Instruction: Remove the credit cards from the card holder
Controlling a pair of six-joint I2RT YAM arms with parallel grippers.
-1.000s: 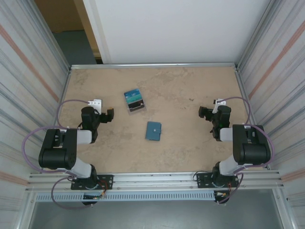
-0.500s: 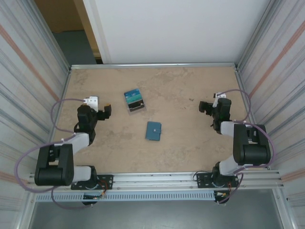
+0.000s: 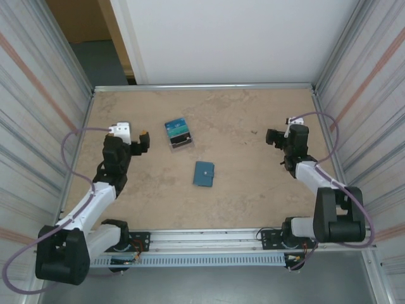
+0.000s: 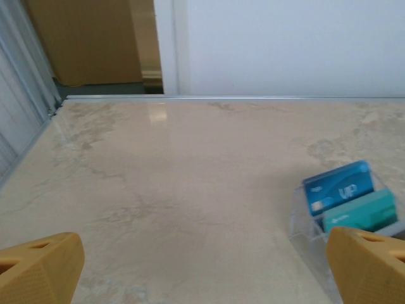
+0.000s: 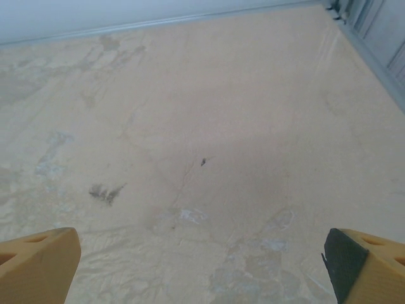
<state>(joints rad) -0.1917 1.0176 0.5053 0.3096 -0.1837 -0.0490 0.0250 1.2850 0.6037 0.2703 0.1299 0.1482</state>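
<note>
The card holder point(image 3: 204, 173), a small flat teal-blue wallet, lies closed at the table's middle; its inside is hidden. Blue and teal credit cards point(image 3: 178, 132) stand in a clear plastic stand point(image 4: 305, 229) farther back and left. In the left wrist view the blue card point(image 4: 338, 189) stands behind a teal one point(image 4: 362, 213), at the right next to my yellow fingertip point(image 4: 370, 269). My left gripper point(image 3: 142, 143) point(image 4: 205, 272) hovers open left of the stand, holding nothing. My right gripper point(image 3: 273, 137) point(image 5: 202, 266) is open over bare table at the right, far from the wallet.
The beige marbled table point(image 3: 247, 183) is fenced by a metal rail at the back point(image 3: 202, 86) and ribbed walls on both sides. The right wrist view looks down on scuffed tabletop point(image 5: 190, 215) with a small dark speck point(image 5: 203, 162).
Both arms have unfolded from their tucked pose and raised their grippers. The left gripper has moved clearly up, the right one slightly up. Wallet and cards have not moved.
</note>
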